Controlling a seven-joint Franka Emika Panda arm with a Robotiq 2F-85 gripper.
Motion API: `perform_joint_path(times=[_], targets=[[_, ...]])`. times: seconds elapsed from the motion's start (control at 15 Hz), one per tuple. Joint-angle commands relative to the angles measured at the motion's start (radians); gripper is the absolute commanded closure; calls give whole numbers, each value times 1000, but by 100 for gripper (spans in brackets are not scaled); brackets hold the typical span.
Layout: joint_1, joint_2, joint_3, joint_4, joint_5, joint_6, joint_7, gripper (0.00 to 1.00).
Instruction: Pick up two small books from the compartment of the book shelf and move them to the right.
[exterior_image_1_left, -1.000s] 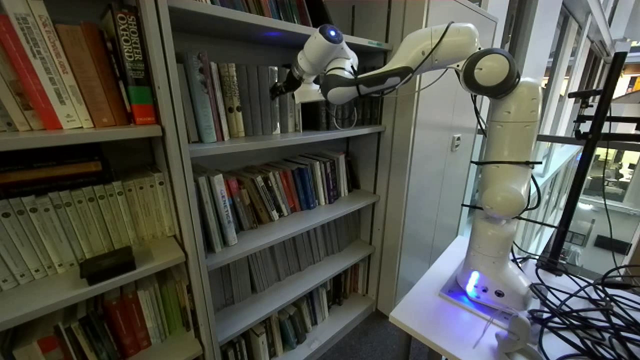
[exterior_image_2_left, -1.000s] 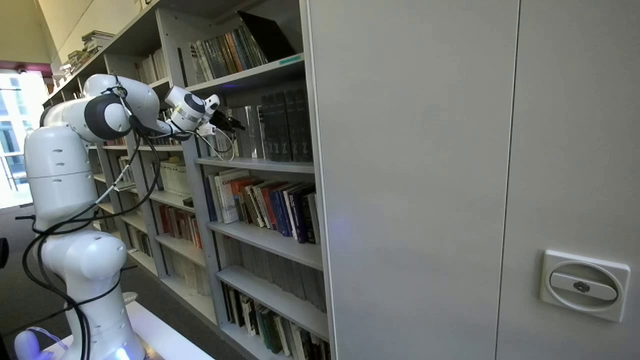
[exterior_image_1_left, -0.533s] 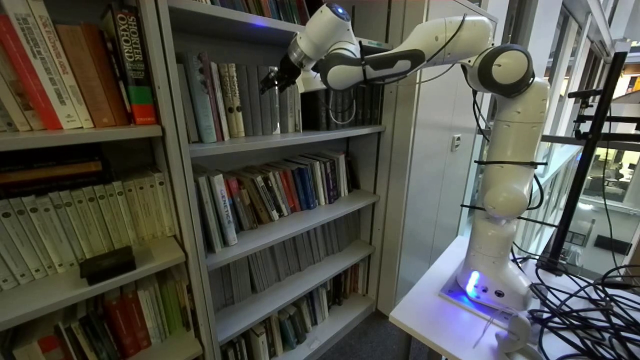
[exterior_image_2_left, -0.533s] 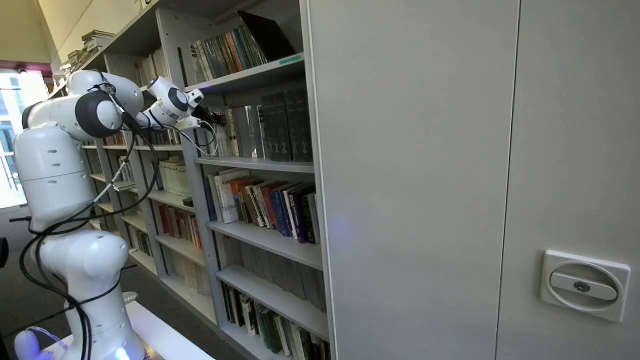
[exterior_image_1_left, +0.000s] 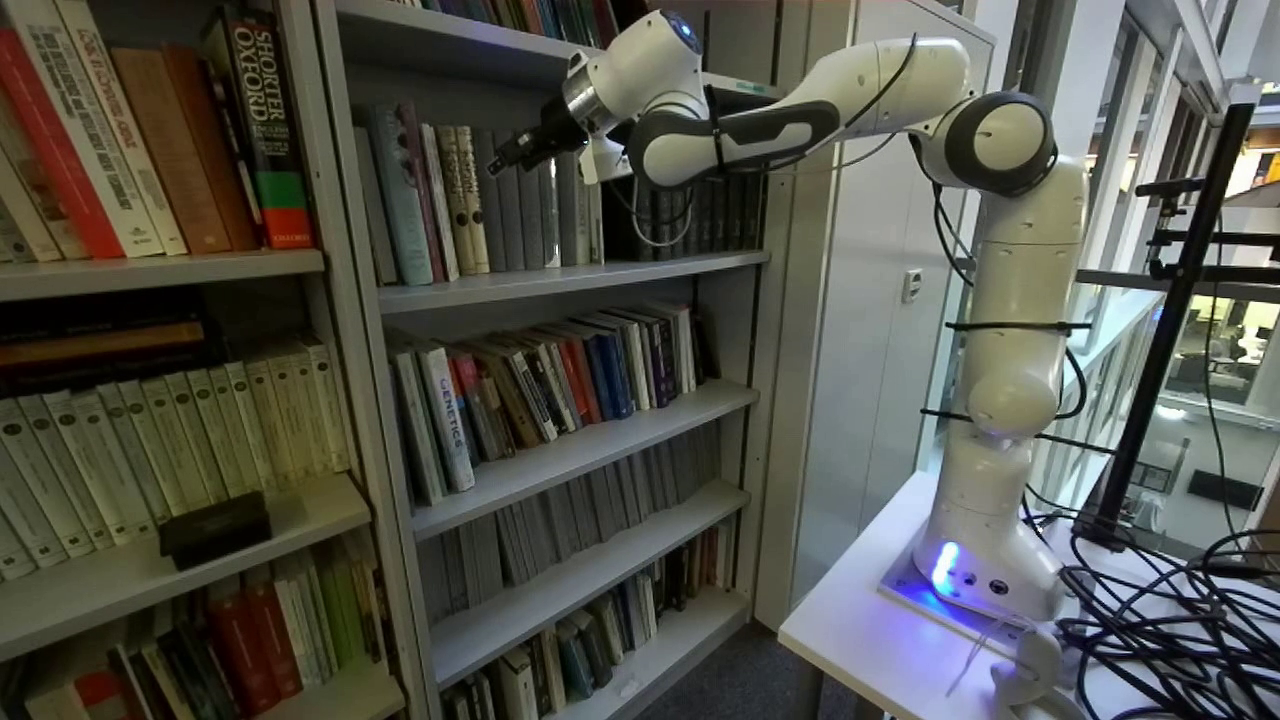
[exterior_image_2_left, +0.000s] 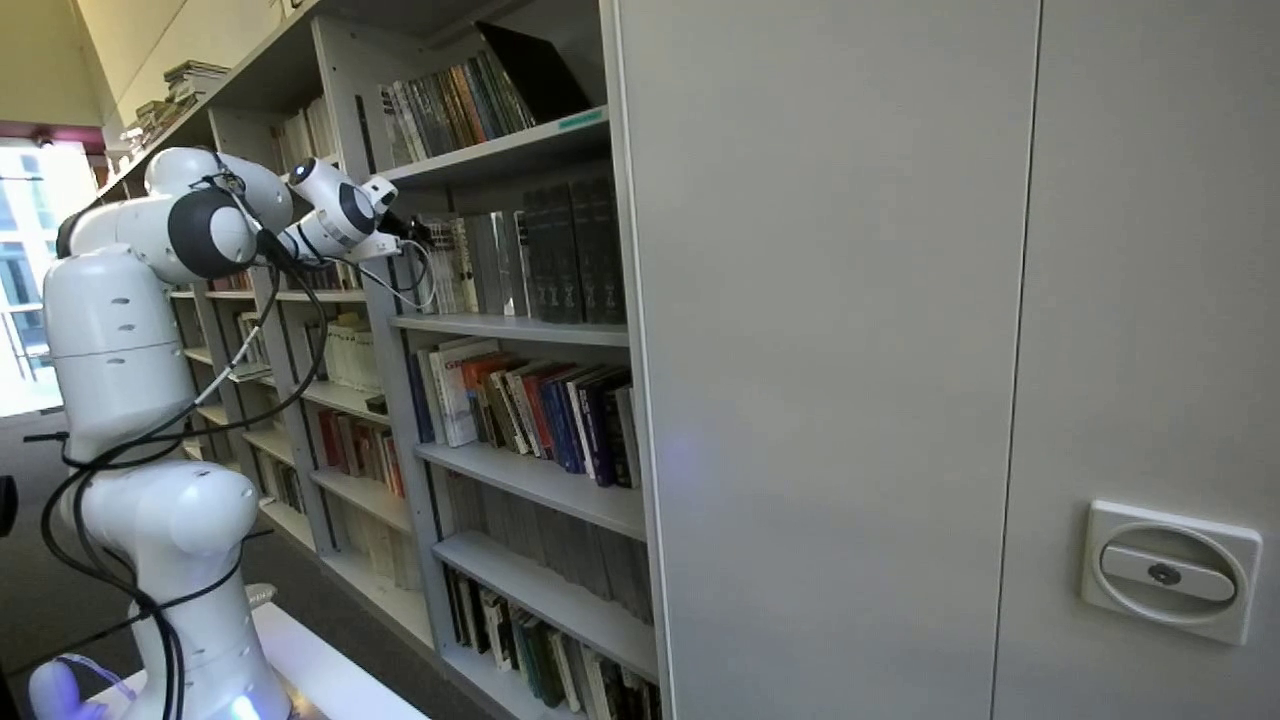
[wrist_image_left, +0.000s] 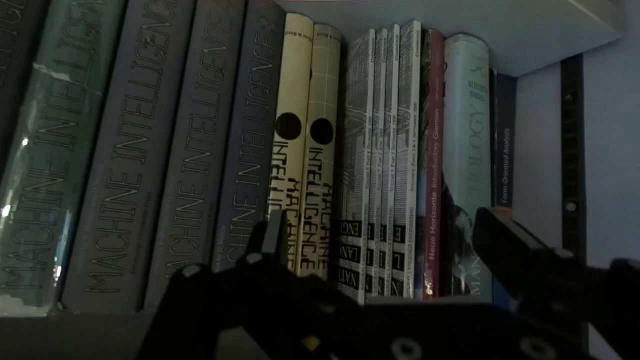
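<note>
The compartment (exterior_image_1_left: 570, 279) of the grey book shelf (exterior_image_1_left: 350, 250) holds a row of upright books, shown upside down in the wrist view. Two yellowish books (wrist_image_left: 305, 95), several slim white journals (wrist_image_left: 410, 150), a red spine (wrist_image_left: 434, 175) and a pale blue-green book (wrist_image_left: 467, 100) stand side by side there. Which two small books are meant, I cannot tell. My gripper (wrist_image_left: 378, 220) spreads its fingers in front of these spines, one over the yellowish pair, the other over the pale book. Nothing is held. In both exterior views the gripper (exterior_image_1_left: 505, 162) points at the row.
Grey books (wrist_image_left: 210, 125) and black volumes (exterior_image_2_left: 570, 250) continue the row. A shelf board (exterior_image_1_left: 470, 55) runs above it, and leaning colourful books (exterior_image_1_left: 590, 370) fill the level below. The shelf's end wall (wrist_image_left: 540, 150) stands beside the pale book. Cables (exterior_image_1_left: 660, 225) hang under the wrist.
My gripper has moved leftward along the row in both exterior views. Its fingers now point less steeply downward than half a second ago. The books look unmoved.
</note>
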Motion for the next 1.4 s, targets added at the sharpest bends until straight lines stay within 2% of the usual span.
perform_joint_path(times=[0.0,0.13,0.2,0.27,0.87,1.33], targets=[[-1,54,-7,67,-57,45,1,0],[0,71,-2,78,-41,44,-20,0],[-2,74,12,71,27,42,-67,0],[0,50,1,43,-17,19,-7,0],[4,70,15,52,10,22,-34,0],[54,134,28,106,-59,-15,-4,0]])
